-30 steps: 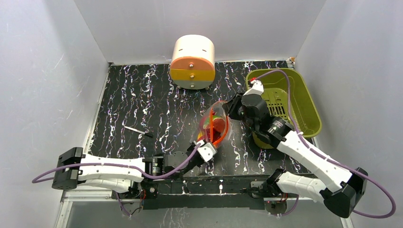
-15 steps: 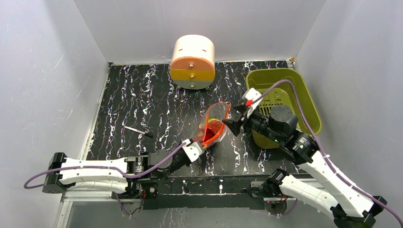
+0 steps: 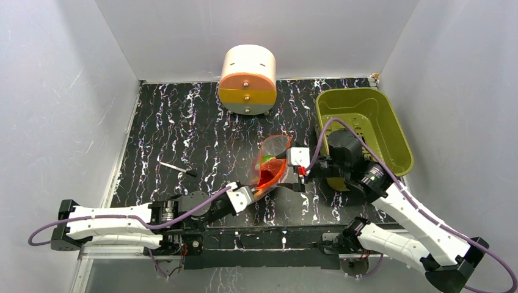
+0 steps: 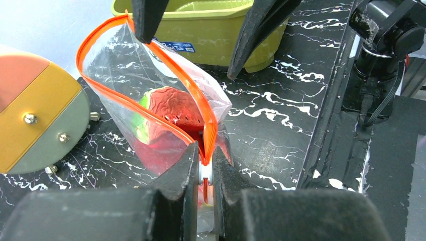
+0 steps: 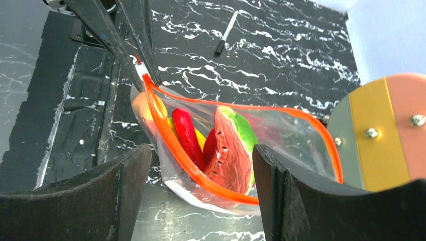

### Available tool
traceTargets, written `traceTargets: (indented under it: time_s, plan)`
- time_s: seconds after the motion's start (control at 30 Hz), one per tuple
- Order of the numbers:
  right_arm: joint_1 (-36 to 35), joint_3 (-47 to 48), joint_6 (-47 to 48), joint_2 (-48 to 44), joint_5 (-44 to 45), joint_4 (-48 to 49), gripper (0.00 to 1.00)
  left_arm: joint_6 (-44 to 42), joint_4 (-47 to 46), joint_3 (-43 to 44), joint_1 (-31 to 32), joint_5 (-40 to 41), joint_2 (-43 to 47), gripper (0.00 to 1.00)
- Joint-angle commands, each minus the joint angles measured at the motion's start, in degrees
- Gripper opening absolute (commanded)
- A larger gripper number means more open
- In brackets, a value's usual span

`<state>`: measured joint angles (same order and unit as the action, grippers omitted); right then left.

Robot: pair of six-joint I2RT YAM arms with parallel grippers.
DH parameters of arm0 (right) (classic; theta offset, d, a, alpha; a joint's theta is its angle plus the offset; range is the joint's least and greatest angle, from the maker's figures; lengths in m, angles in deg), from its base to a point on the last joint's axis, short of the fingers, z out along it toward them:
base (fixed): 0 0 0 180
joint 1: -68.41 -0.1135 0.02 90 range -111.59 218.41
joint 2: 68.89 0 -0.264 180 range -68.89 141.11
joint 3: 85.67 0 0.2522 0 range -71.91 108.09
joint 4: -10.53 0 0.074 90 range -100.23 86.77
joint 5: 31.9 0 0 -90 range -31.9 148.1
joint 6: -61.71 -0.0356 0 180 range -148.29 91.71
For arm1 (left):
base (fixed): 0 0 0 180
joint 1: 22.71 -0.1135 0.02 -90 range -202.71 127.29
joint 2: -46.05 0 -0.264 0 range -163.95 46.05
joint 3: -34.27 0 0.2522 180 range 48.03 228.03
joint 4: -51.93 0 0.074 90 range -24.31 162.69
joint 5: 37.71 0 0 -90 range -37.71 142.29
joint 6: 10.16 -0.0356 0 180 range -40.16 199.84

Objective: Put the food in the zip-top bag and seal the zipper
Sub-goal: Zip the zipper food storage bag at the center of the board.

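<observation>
The zip-top bag [image 3: 269, 166] stands on the black marbled table with its mouth gaping. Its orange-red zipper [image 5: 176, 150] runs round the opening. Inside lies the food: a red slice with a green rind [image 5: 231, 155], a red chili [image 5: 187, 134], a yellow piece [image 5: 201, 139] and an orange piece [image 5: 144, 108]. My left gripper [image 4: 204, 168] is shut on the zipper's near end, with the white slider tab [image 4: 205, 173] between its fingers. My right gripper [image 5: 201, 150] is open, its fingers [image 4: 145, 22] standing on either side of the bag's far end without holding anything.
An olive-green bin [image 3: 385, 116] sits at the right, close behind my right arm. A round cream drum with an orange and yellow face [image 3: 247, 79] stands at the back. A marker pen [image 3: 177, 168] lies to the left. White walls enclose the table.
My right gripper has opened and moved toward the front of the table. My left arm has moved slightly up and to the left, taking the bag's zipper end with it.
</observation>
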<state>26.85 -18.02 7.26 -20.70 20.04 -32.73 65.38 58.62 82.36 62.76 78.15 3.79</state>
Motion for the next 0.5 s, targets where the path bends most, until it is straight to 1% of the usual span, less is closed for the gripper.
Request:
traceTargets:
  time_s: [0.0, 0.2, 0.3, 0.47]
  plan:
    - [-0.3, 3.4, 5.0, 1.5, -5.5, 5.5, 0.72, -0.7, -0.1, 2.8, 0.1, -1.3, 1.1, 0.00]
    - [-1.8, 5.3, 9.0, 4.8, -6.0, 4.9, 0.80, -0.8, -0.5, 3.0, 0.1, -1.3, 0.6, 0.00]
    - [-3.0, 5.8, 9.7, 6.3, -5.2, 5.0, 0.81, -0.9, -0.3, 3.1, 0.1, -1.1, 0.4, 0.00]
    - [-6.8, 6.1, 10.7, 7.7, -1.1, 3.7, 0.80, -0.4, 0.0, 3.0, 0.1, -1.3, 1.3, 0.00]
